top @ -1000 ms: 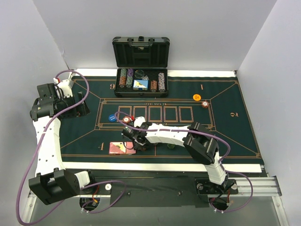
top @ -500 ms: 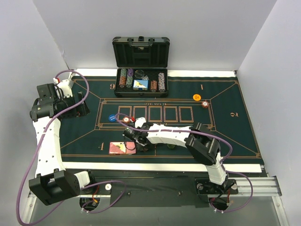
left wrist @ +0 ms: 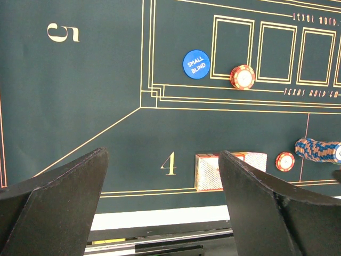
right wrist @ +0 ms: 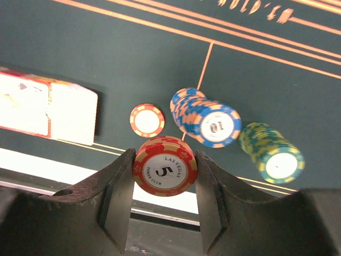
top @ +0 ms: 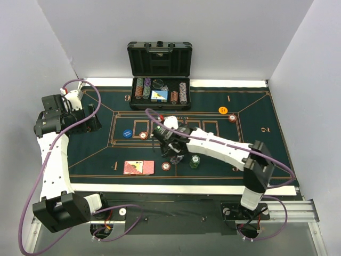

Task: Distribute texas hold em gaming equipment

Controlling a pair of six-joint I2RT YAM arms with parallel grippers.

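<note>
Right fingers (right wrist: 114, 186) higher, red chip (right wrist: 165, 166) edgewise

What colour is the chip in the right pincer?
The chip is red with pale stripes, white centre marked 5; clearest in the right wrist view.

Left arm (top: 53, 154) rising from base at near left, bending at elbow by left edge, wrist turning inward over mat side. Left gripper (left wrist: 162, 160) hanging with jaws spread wide, both fingers (left wrist: 64, 197) angling outward, gripping nothing. Right arm (top: 224, 149) stretching far leftward toward middle, forearm lying nearly level, wrist tipping down. Right gripper (right wrist: 164, 156) pinching red chip (right wrist: 165, 172) by its edges, face toward wrist camera, seemingly carrying it aloft, though height is hard to judge from above.
</note>
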